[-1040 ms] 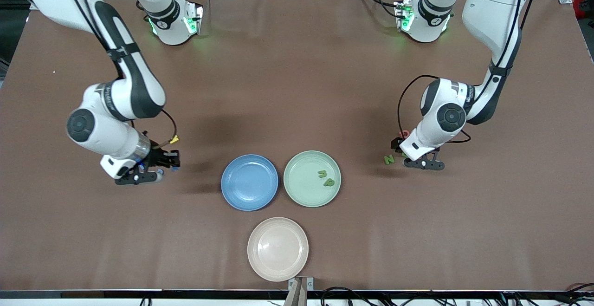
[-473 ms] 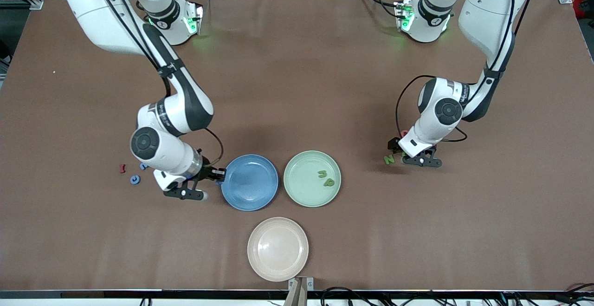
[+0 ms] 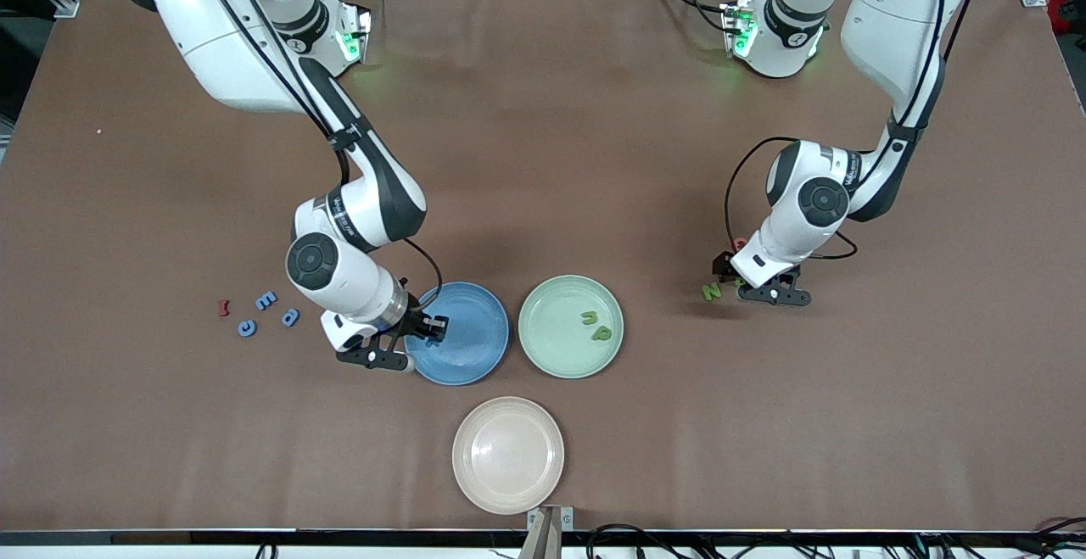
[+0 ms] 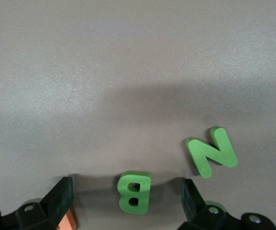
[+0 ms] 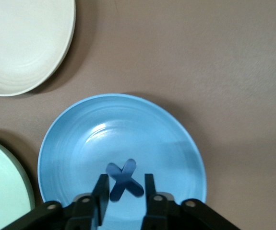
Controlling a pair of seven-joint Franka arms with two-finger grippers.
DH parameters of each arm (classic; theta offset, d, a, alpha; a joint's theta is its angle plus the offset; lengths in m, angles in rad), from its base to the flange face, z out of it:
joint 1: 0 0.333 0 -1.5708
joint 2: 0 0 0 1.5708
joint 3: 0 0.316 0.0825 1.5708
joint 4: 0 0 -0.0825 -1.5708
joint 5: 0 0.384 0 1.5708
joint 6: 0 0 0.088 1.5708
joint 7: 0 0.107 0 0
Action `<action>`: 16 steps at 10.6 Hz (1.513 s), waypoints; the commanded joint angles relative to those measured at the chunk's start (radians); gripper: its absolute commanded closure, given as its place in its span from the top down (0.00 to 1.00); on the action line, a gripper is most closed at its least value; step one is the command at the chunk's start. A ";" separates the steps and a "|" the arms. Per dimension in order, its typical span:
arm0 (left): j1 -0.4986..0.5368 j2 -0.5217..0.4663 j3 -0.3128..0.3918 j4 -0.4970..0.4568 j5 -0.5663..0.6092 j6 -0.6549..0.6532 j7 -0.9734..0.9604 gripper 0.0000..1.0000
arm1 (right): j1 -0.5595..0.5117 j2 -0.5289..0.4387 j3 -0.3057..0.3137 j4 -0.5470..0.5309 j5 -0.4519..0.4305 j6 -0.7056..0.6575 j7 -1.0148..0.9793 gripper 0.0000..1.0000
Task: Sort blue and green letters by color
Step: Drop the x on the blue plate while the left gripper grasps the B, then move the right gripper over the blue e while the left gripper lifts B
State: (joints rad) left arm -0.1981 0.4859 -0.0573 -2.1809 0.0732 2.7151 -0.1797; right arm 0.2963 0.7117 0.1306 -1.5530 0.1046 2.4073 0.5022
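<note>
Your right gripper (image 5: 123, 191) is over the blue plate (image 5: 176, 139), and the blue X (image 5: 123, 179) sits between its fingers, which look barely parted; you cannot tell whether it has let go. You seem to be at the drop-off step: free the X, then lift clear. Your left gripper (image 4: 128, 201) hangs spread wide around the green B (image 4: 134, 190), with the green N (image 4: 210, 151) just beside; it needs to descend and pinch.

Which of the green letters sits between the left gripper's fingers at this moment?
The green letter B: it lies flat on the table between the open left gripper's fingers. The green letter N lies outside them, and two more green letters lie in the green plate.
</note>
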 commanded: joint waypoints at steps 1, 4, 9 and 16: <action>0.011 -0.026 -0.015 -0.022 0.023 0.008 -0.012 1.00 | 0.021 0.018 -0.012 0.034 0.007 -0.002 0.050 1.00; 0.009 -0.026 -0.016 -0.030 0.023 0.008 -0.024 1.00 | 0.001 0.005 -0.020 0.033 0.000 -0.017 -0.028 1.00; 0.012 -0.039 -0.018 -0.036 0.020 0.006 -0.040 0.00 | -0.142 -0.066 -0.045 -0.024 -0.095 -0.148 -0.445 1.00; 0.009 -0.044 -0.061 0.021 0.007 0.006 -0.165 0.00 | -0.322 -0.169 -0.045 -0.306 -0.112 0.042 -0.737 1.00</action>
State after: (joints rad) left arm -0.1978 0.4616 -0.0850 -2.1803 0.0732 2.7176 -0.2617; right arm 0.0186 0.6126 0.0718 -1.6872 0.0084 2.3203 -0.1968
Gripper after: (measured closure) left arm 0.718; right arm 0.000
